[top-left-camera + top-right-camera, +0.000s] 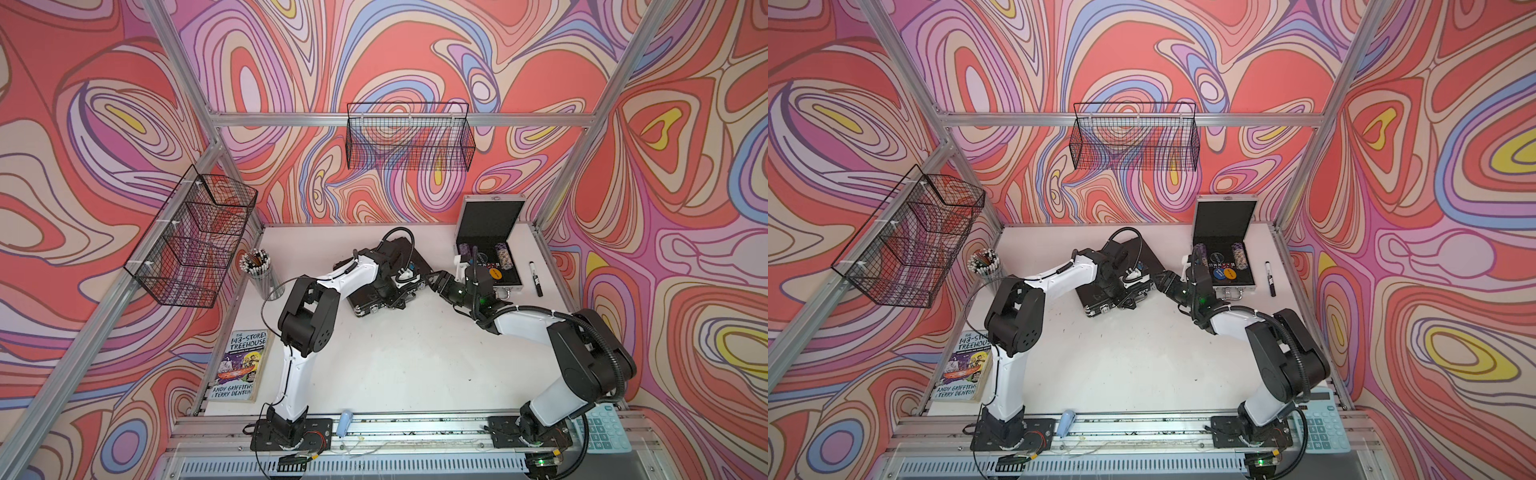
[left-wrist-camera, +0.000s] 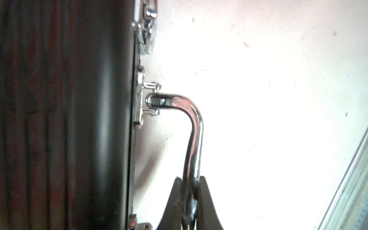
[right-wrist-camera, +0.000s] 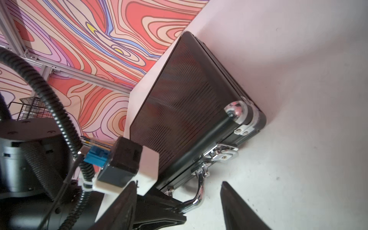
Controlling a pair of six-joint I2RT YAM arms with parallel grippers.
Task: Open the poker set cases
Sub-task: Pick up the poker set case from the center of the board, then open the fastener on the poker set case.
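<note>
The white table (image 1: 395, 365) is taken as the dial, with twelve o'clock at the far wall. The black case (image 1: 361, 305) is seen lying flat just off centre toward twelve o'clock, with its ribbed lid down in the right wrist view (image 3: 189, 99). The silver case (image 1: 488, 222) is found at about one o'clock. Its lid is raised upright by the far wall, so black lining and chips are shown in both top views (image 1: 1223, 220). A paperback book (image 1: 239, 365) is laid at eight o'clock by the table edge, and a cup of pencils (image 1: 255, 266) is stood at ten o'clock.

The left gripper (image 2: 190, 185) is placed at the black case's six o'clock edge. Its fingers are pinched narrow around the chrome handle (image 2: 196, 129), which is held clear of the case wall. The right gripper (image 3: 179, 182) is positioned at the black case's three o'clock side, between the two cases. Its fingers are spread wide and nothing is gripped.

A chrome latch (image 3: 221, 154) is seen beside the handle mount. A black marker (image 1: 536, 278) is laid just beside the silver case, at its three o'clock side.
</note>
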